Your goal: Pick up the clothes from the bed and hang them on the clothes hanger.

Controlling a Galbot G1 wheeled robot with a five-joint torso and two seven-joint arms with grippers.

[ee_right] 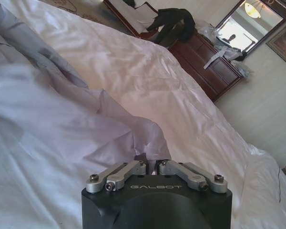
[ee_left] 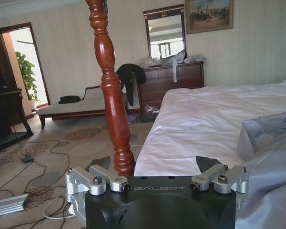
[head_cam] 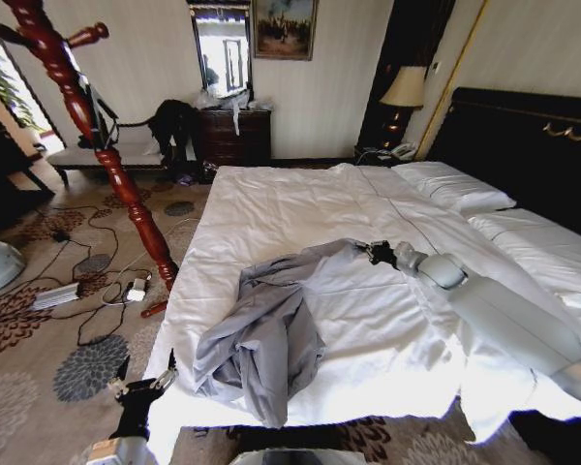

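Jaws of the right gripper are clenched on a pinch of the grey jacket, at its far upper end, w/ the right arm reaching in from the robot's right across the bed. Right wrist view confirms: fingers drawn together w/ a peak of jacket fabric bunched up right at them, the rest of the cloth spreading away over the white sheet. Left gripper has its jaws released, spread wide, nothing between; it sits low at the near left corner of the bed, just beside the mattress edge. Jacket lies crumpled on the near-left part of the bed, long axis running diagonally from the held end near mid-bed down toward the near left edge, so the bulk trails from the right gripper toward the left one. Key relation, as I judge it: the wooden hanger stand rises off the floor left of the bed, so the held end is the farthest part from it & the left arm is much nearer both stand & loose hem. Left wrist view shows what the right doesn't: the stand's turned post close ahead beside the bed edge, w/ a grey fold off to the side. Head view gives the whole layout.
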